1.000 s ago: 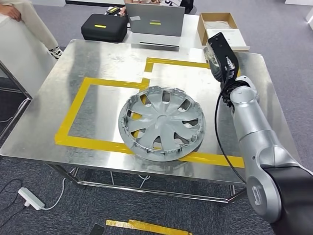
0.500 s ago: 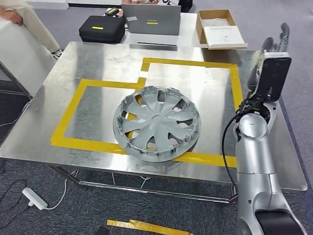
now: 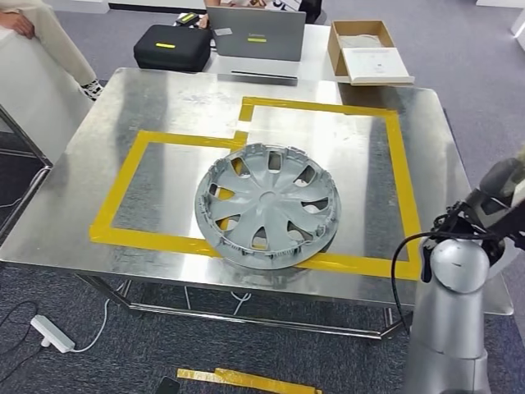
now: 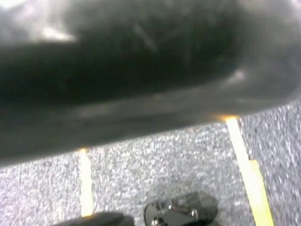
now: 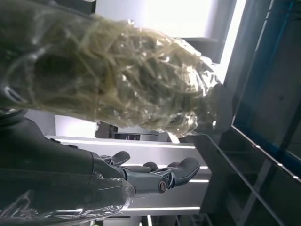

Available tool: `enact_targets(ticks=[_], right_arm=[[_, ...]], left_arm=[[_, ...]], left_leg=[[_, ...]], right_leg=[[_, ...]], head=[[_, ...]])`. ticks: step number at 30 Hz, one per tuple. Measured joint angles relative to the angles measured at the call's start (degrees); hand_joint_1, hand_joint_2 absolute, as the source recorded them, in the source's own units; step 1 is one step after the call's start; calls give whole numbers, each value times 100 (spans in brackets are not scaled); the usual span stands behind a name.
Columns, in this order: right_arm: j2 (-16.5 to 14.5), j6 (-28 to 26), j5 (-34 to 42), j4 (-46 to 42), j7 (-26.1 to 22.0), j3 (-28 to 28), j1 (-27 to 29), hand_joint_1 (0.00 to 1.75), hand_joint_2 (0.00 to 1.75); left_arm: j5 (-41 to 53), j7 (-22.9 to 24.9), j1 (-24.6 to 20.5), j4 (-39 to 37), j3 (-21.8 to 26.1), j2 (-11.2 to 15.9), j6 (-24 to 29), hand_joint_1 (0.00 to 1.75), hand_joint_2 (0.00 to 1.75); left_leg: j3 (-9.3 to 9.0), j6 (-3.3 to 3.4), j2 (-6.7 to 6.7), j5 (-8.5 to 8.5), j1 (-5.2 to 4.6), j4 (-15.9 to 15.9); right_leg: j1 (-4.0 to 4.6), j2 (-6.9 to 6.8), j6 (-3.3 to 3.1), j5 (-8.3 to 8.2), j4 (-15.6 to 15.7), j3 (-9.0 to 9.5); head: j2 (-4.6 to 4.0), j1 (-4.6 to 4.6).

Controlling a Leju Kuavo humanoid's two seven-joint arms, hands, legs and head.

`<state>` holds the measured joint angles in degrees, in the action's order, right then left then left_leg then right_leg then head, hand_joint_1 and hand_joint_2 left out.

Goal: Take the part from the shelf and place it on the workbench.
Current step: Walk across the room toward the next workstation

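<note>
The part, a grey wheel cover [image 3: 268,207], lies flat on the steel workbench [image 3: 161,98], overlapping the front line of the yellow tape outline [image 3: 124,176]. Nothing touches it. My right arm [image 3: 455,271] is bent at the bench's near right corner, clear of the cover. In the right wrist view my right hand [image 5: 142,176] holds nothing, its dark fingers [image 5: 177,169] stretched out and apart from the film-wrapped thumb [image 5: 117,80]. In the left wrist view my left hand [image 4: 181,209] is a dark blur above grey carpet, and I cannot make out how its fingers are set.
Behind the bench stand a laptop [image 3: 260,37], a black case [image 3: 175,45] and an open cardboard box [image 3: 365,49]. A person [image 3: 37,33] sits at the far left. A power strip [image 3: 52,332] lies on the carpet. A dark shelf frame [image 5: 248,155] stands beyond my right hand.
My right arm has drawn back from above the bench's far right side to its near right corner, and the hand is now only partly in the head view. The wheel cover stays in place.
</note>
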<state>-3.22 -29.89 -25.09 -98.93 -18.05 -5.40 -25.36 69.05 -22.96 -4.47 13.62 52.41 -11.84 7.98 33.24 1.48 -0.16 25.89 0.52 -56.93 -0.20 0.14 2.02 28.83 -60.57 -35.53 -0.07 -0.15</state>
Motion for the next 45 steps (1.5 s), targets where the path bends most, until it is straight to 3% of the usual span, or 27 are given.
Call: enact_targets(ticks=[3,4,5,6,7,9,10,13,15,18,19,20,21,23,25,29,31,33,34,35,36,38,40,41,43,45], right_arm=[[28,4,41,-158,-2,16,148,0,0],[38,10,64,-204,-2,19,219,0,0],[52,21,89,-254,-5,21,288,0,0],[65,36,117,-313,-10,22,352,0,0],[77,52,145,-375,-17,22,406,0,0],[91,83,177,-476,-31,22,481,0,0],[95,96,188,-515,-35,23,517,0,0],[115,132,243,-614,-36,36,660,0,0],[125,154,299,-697,-54,45,798,0,0],[129,181,432,-830,-175,66,1187,0,0],[132,192,481,-871,-238,85,1343,0,0],[134,202,530,-916,-304,112,1490,0,0],[136,208,581,-969,-370,150,1638,0,0],[136,208,689,-1089,-491,248,1912,0,0],[136,187,807,-1218,-626,385,2188,0,0],[125,144,1030,-1482,-916,742,2763,0,0],[119,147,1073,-1563,-992,892,2926,0,0],[116,148,1087,-1598,-1015,990,3040,0,0],[112,143,1092,-1612,-1022,1035,3113,0,0],[103,136,1100,-1627,-1029,1084,3192,0,0],[89,129,1115,-1645,-1043,1137,3268,0,0],[44,127,1178,-1698,-1095,1260,3399,0,0],[-28,151,1270,-1767,-1181,1394,3549,0,0],[-75,170,1319,-1795,-1224,1471,3632,0,0],[-194,215,1400,-1821,-1293,1654,3795,0,0],[-334,279,1448,-1822,-1334,1848,3920,0,0]], left_arm=[[-6,-1,0,0,2,-5,18,0,0],[-14,-1,6,0,4,-5,28,0,0],[-26,-3,13,0,6,-7,37,0,0],[-38,-6,19,0,8,-9,44,0,0],[-50,-10,23,0,9,-13,49,0,0],[-58,-17,23,0,13,-19,56,0,0],[-61,-19,23,0,15,-20,60,0,0],[-93,-27,30,0,30,-21,78,0,0],[-135,-33,35,0,51,-21,101,0,0],[-187,-34,52,0,119,-21,122,0,0],[-203,-34,67,0,139,-21,127,0,0],[-217,-35,81,0,156,-20,133,0,0],[-231,-36,92,0,170,-19,139,0,0],[-246,-44,96,0,213,-16,155,0,0],[-252,-58,87,0,259,-22,169,0,0],[-266,-87,111,0,326,-44,206,0,0],[-267,-98,108,0,363,-56,216,0,0],[-271,-103,103,0,395,-64,219,0,0],[-280,-103,104,0,407,-67,220,0,0],[-289,-103,107,0,417,-71,222,0,0],[-298,-103,109,0,425,-73,225,0,0],[-309,-104,110,0,437,-80,236,0,0],[-319,-111,108,0,457,-84,250,0,0],[-328,-116,106,0,473,-86,256,0,0],[-350,-123,111,0,519,-90,261,0,0],[-365,-125,121,0,566,-93,266,0,0]], left_leg=[[15,28,15,-14,1,2],[19,30,17,-18,1,0],[19,29,16,-20,1,-1],[16,26,13,-21,1,-2],[12,17,9,-21,2,-5],[26,-31,3,-22,-21,-23],[37,-63,2,-29,-31,-31],[55,-153,1,-31,-25,-51],[147,-210,2,187,-15,-293],[565,-259,5,804,0,-1362],[646,-258,5,894,1,-1614],[625,-247,5,871,0,-1656],[484,-226,4,742,-1,-1459],[9,-153,2,414,-16,-660],[-292,-96,-1,274,-41,-93],[-287,-6,5,183,-53,53],[-226,53,25,97,-33,91],[-128,84,47,30,-40,87],[-77,86,54,-6,-43,83],[-25,82,58,-43,-45,79],[24,72,58,-79,-43,72],[103,33,51,-141,-43,52],[149,-28,39,-197,-58,27],[159,-61,35,-224,-66,14],[170,-125,32,-276,-64,11],[229,-189,30,-95,-48,-123]], right_leg=[[-15,-2,63,544,-1131,-506],[-22,-3,76,578,-1312,-577],[-30,-5,82,503,-1266,-540],[-40,-9,82,337,-989,-387],[-51,-16,79,136,-552,-150],[-47,-19,47,-87,164,246],[-40,-14,21,-118,327,335],[-33,-1,-87,-146,355,329],[-49,-11,-159,-182,375,320],[-38,-34,-211,-215,379,271],[-29,-39,-218,-227,377,252],[-21,-39,-221,-238,376,237],[-13,-37,-218,-249,375,228],[6,-34,-200,-270,371,221],[21,-37,-160,-296,359,201],[-3,-41,-26,-289,331,145],[-13,-27,38,49,-25,-22],[-26,-22,86,532,-762,-274],[-33,-23,102,674,-1067,-344],[-40,-24,115,706,-1195,-326],[-47,-25,121,628,-1087,-188],[-62,-31,123,368,-312,373],[-55,-20,79,242,374,838],[-48,-11,45,245,516,913],[-42,-1,-41,206,525,858],[-53,-16,-151,139,532,783]], head=[[0,17],[0,18],[0,20],[0,19],[0,20],[0,15],[0,10],[0,8],[0,-12],[0,-37],[0,-37],[0,-38],[0,-39],[0,-37],[0,-32],[0,-28],[0,-8],[0,6],[0,6],[0,6],[0,8],[0,8],[0,4],[0,1],[0,-7],[0,-21]])
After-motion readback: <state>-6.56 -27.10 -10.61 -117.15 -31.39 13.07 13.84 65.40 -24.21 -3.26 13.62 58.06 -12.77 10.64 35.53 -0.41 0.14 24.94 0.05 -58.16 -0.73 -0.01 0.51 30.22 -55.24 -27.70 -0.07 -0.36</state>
